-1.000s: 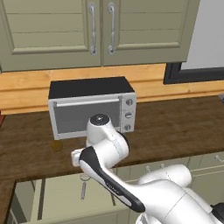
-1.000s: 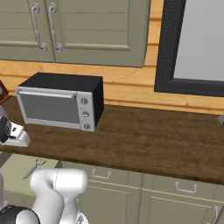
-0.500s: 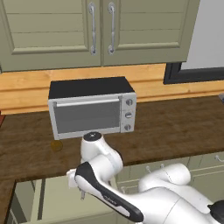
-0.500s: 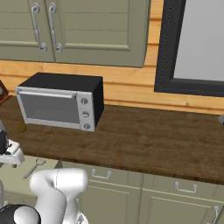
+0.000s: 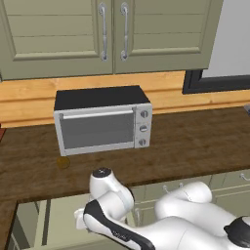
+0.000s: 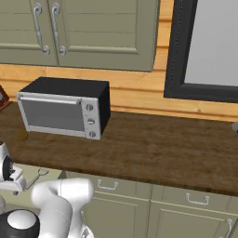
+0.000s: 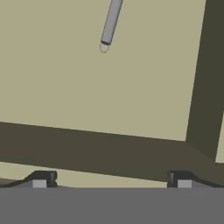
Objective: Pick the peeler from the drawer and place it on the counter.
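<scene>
Reaching step: hand (image 7: 111, 181) open, empty, over drawer (image 7: 65, 96). Peeler (image 7: 110, 24) near far edge. Next: advance, then clamp handle.

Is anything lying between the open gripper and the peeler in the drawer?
No loose object visible. In the hand view the gripper is open over the drawer, and only the drawer's front wall and bare floor lie between its fingertips and the peeler handle.

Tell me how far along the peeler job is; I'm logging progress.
Done: the drawer stands open. In hand: the open gripper hangs over the drawer floor, with the peeler lying ahead, untouched. Left: grasp the peeler, lift it and set it on the counter.
</scene>
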Controlling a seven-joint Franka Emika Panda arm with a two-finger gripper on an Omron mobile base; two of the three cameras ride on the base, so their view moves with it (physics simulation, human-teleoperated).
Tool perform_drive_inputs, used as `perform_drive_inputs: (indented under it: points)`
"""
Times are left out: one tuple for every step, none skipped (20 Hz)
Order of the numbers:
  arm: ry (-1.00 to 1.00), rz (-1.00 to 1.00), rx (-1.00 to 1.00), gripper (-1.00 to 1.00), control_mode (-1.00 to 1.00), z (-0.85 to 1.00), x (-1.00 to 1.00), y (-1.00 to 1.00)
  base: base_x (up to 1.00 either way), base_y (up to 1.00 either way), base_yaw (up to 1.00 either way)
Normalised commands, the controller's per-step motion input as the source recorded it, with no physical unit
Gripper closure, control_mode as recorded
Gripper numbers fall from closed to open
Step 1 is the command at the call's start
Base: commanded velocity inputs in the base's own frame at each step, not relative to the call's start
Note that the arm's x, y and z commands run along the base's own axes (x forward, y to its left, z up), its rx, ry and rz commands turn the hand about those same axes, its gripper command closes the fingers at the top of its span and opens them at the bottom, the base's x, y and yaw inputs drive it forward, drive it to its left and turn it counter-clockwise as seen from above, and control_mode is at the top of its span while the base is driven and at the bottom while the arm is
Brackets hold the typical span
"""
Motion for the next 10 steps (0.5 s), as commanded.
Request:
perform_drive_inputs:
  points:
    - [0.00,0.00,0.00,-1.00,-1.00,-0.31,-0.26,0.11,0.00,0.00,0.00]
    - [0.01,0.00,0.00,-1.00,-1.00,-0.26,-0.25,0.07,0.00,0.00,0.00]
    - [0.02,0.00,0.00,-1.00,-1.00,-0.24,-0.29,0.10,0.00,0.00,0.00]
    - [0.04,0.00,0.00,-1.00,-1.00,-0.23,-0.34,0.08,0.00,0.00,0.00]
    - [0.07,0.00,0.00,-1.00,-1.00,-0.22,-0.36,0.05,0.00,0.00,0.00]
    - [0.07,0.00,0.00,-1.00,-1.00,-0.20,-0.41,0.04,0.00,0.00,0.00]
    - [0.09,0.00,0.00,-1.00,-1.00,-0.19,-0.38,0.07,0.00,0.00,0.00]
    - [0.09,0.00,0.00,-1.00,-1.00,-0.15,-0.35,0.08,0.00,0.00,0.00]
    - [0.08,0.00,0.00,-1.00,-1.00,-0.12,-0.37,0.06,0.00,0.00,0.00]
    - [0.08,0.00,0.00,-1.00,-1.00,-0.14,-0.35,0.04,0.00,0.00,0.00]
